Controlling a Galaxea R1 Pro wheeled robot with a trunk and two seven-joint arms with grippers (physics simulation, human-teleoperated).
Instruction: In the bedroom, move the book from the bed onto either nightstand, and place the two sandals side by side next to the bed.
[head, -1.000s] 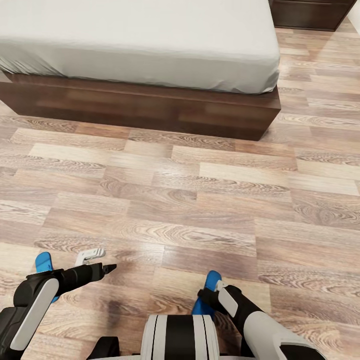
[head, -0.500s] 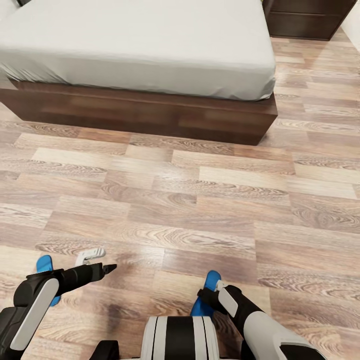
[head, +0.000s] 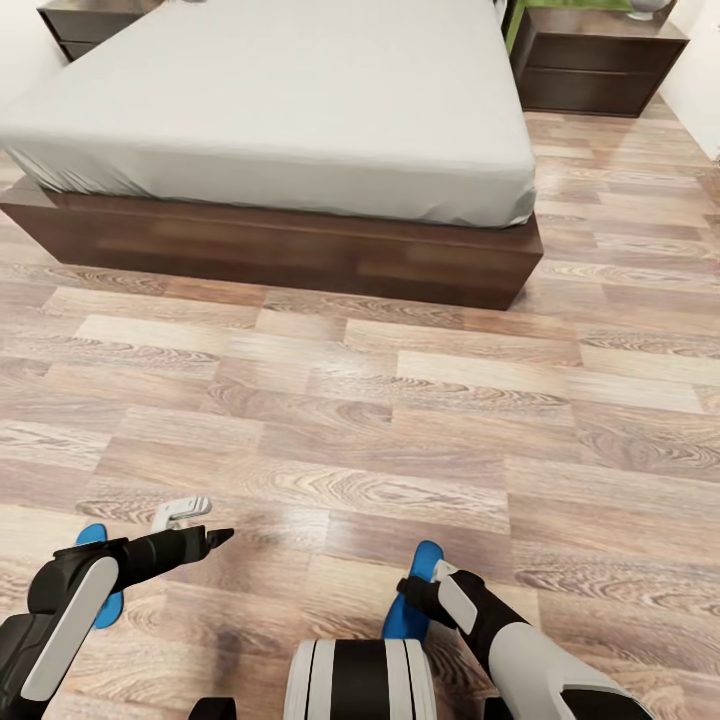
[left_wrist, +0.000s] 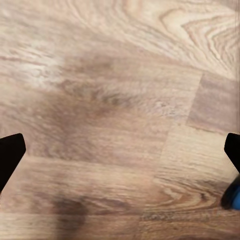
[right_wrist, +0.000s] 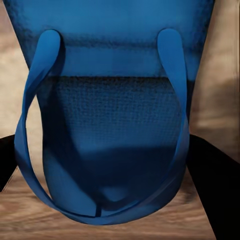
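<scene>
One blue sandal hangs low over the floor with my right gripper shut on it; its sole and straps sit between the dark fingers. The other sandal lies flat on the planks, partly under my left forearm, and the held one's edge shows beside one fingertip. My left gripper is open and holds nothing, hovering over bare floor. The bed stands far ahead, with a nightstand at its left head corner and another at its right. The book is out of view.
Light wood-plank floor stretches between me and the bed's dark base. A green object and a grey one sit by the right nightstand. White wall edges show at both upper corners.
The camera has moved: the bed now looks smaller and lower, and the left nightstand has come into view, with more of the right one. The floor and left sandal slid slightly down the picture; the right sandal stayed with its gripper.
</scene>
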